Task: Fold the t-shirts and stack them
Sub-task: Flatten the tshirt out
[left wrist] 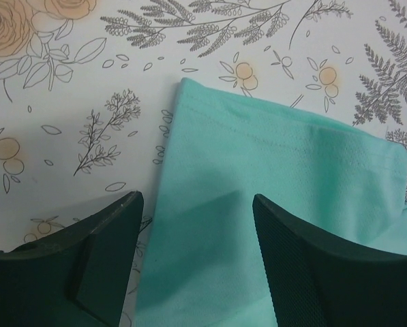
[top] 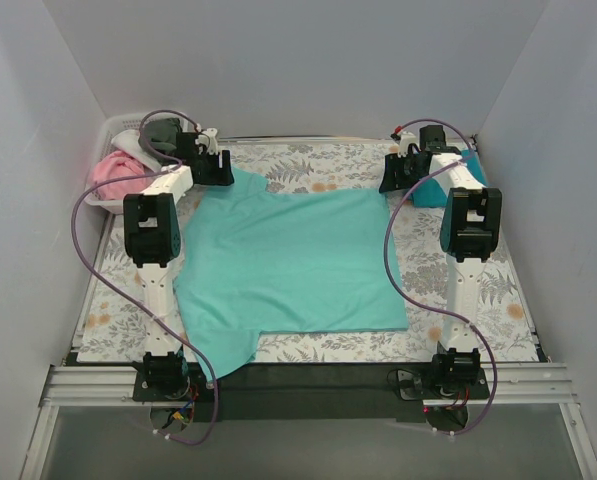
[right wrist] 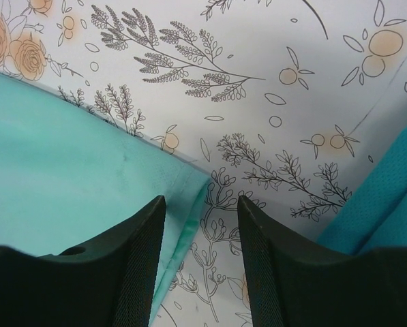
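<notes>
A mint-turquoise t-shirt [top: 288, 260] lies spread flat on the floral cloth in the middle of the table. My left gripper [top: 210, 160] is open over its far left sleeve [left wrist: 258, 177], one finger over the sleeve, the other over the cloth. My right gripper [top: 403, 172] is open at the shirt's far right corner [right wrist: 183, 184], the hem edge lying between its fingers. A darker teal-blue t-shirt [top: 440, 185] lies folded at the far right, and also shows in the right wrist view [right wrist: 384, 197]. Pink [top: 113, 175] and white [top: 130, 142] shirts lie in a basket at far left.
The floral-print cloth [top: 478, 300] covers the table. A white basket [top: 108, 130] stands at the far left corner. White walls close in the left, right and back. A black rail [top: 308, 385] runs along the near edge between the arm bases.
</notes>
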Robot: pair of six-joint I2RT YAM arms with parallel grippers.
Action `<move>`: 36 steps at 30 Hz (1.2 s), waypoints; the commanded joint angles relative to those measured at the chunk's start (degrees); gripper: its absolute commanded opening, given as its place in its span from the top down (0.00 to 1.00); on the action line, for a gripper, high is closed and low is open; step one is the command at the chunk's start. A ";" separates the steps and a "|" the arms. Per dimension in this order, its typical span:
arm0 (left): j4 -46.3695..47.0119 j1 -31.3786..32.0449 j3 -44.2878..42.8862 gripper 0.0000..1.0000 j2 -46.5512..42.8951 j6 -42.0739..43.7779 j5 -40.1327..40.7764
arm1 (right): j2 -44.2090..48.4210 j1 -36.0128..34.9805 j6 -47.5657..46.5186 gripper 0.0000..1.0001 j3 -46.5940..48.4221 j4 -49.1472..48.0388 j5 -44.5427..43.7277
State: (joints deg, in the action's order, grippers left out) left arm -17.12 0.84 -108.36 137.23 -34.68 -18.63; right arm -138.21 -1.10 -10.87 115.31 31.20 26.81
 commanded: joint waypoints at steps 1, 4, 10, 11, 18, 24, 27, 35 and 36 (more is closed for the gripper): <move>-5.81 -2.58 1.48 0.39 -5.92 1.36 1.93 | 1.19 0.22 -0.03 0.55 -0.44 1.41 1.93; -5.81 -3.04 2.88 0.39 -6.71 1.80 2.11 | 0.66 0.22 0.15 0.55 -0.35 1.32 2.72; -6.34 -3.21 4.20 0.47 -6.80 2.16 0.71 | 0.40 0.22 0.50 0.65 -0.34 1.41 3.25; -6.34 -3.13 4.12 0.49 -6.80 2.16 0.01 | 0.40 0.22 0.50 0.66 -0.26 1.32 3.25; -6.17 -3.21 2.02 0.68 -4.96 1.98 -1.49 | 0.14 0.14 0.33 0.82 1.06 1.32 3.08; -5.90 -3.30 -1.68 1.00 -2.76 1.28 -1.41 | -0.22 0.31 0.24 0.99 2.99 1.23 2.11; -5.20 -3.74 -3.96 1.00 -2.41 0.58 -1.84 | 0.05 0.40 -0.37 0.99 4.49 1.14 1.06; -3.53 -4.36 -8.89 1.00 -1.44 1.10 -4.74 | 0.49 0.49 -1.52 0.99 8.09 0.18 -0.27; -3.44 -4.44 -8.80 1.00 -1.61 1.36 -4.83 | 0.84 0.49 -1.69 0.99 7.92 0.18 0.00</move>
State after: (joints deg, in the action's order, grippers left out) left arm -21.43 -3.01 -115.35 137.01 -34.09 -21.58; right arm -138.39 -0.95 -11.22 121.14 32.45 26.98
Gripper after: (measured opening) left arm 0.015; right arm 0.019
